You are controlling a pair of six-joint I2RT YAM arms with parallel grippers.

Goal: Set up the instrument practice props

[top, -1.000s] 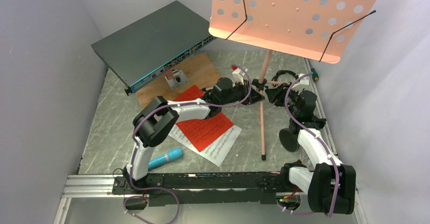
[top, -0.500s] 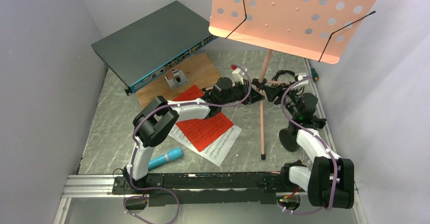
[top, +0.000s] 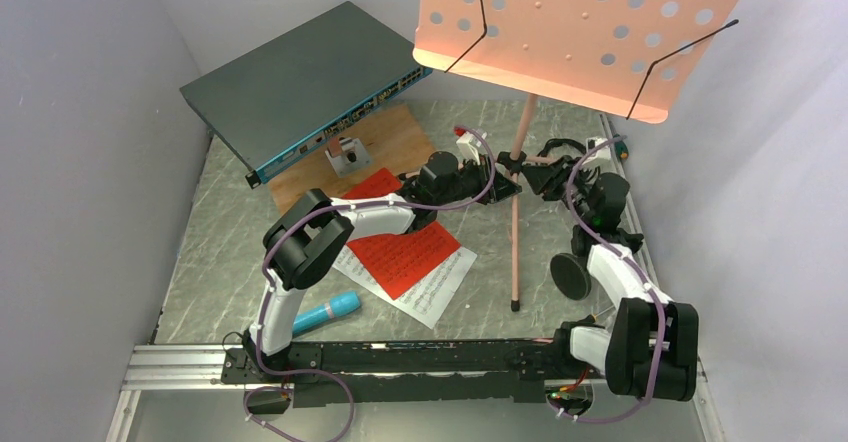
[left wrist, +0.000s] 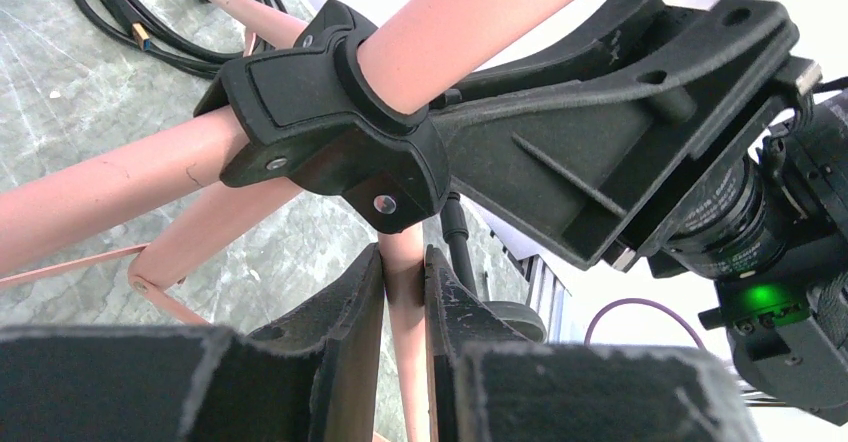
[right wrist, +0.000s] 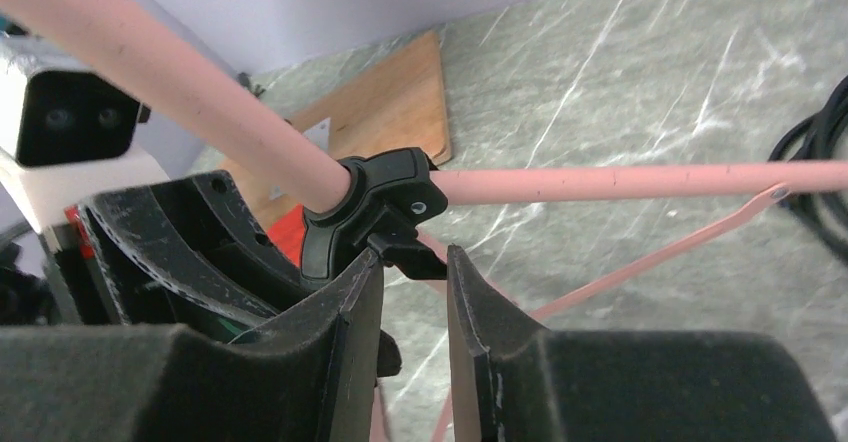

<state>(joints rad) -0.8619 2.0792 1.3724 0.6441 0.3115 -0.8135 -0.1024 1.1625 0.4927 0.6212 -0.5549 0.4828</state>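
Observation:
The salmon-pink music stand [top: 590, 32] stands at the back right, its pole meeting a black hub [top: 512, 165]. My left gripper [top: 502, 178] is shut on one pink leg just under the hub [left wrist: 405, 272]. My right gripper [top: 545, 175] reaches the hub from the right, and its fingertips [right wrist: 412, 262] close on a black tab of the hub [right wrist: 375, 202]. Red and white sheet-music pages [top: 405, 254] lie flat in the middle. The cyan microphone [top: 327, 312] lies at the near left. The black round-base mic stand [top: 572, 275] sits by my right arm.
A dark grey network switch [top: 300, 82] lies at the back left, with a wooden board [top: 390, 142] and a metal bracket [top: 347, 154] in front of it. Black cables [top: 560, 147] coil behind the stand's legs. Walls close in on both sides.
My right gripper has moved a little farther away and up at the hub. The stand's near leg tip has shifted slightly left. My left arm has hardly moved.

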